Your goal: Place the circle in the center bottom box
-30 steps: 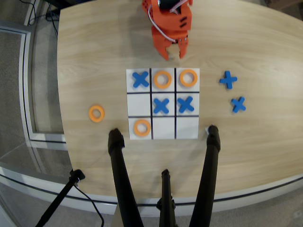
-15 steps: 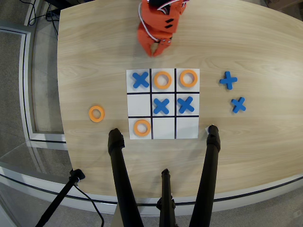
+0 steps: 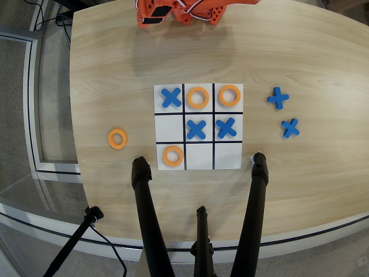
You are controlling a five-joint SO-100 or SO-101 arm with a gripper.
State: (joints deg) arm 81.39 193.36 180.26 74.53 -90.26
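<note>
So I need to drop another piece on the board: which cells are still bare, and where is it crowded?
Three cells are bare: the left middle cell, beside the central blue cross, and the bottom middle and bottom right cells, right of the bottom-left orange ring. The top row is full. The table lies open off the board.
</note>
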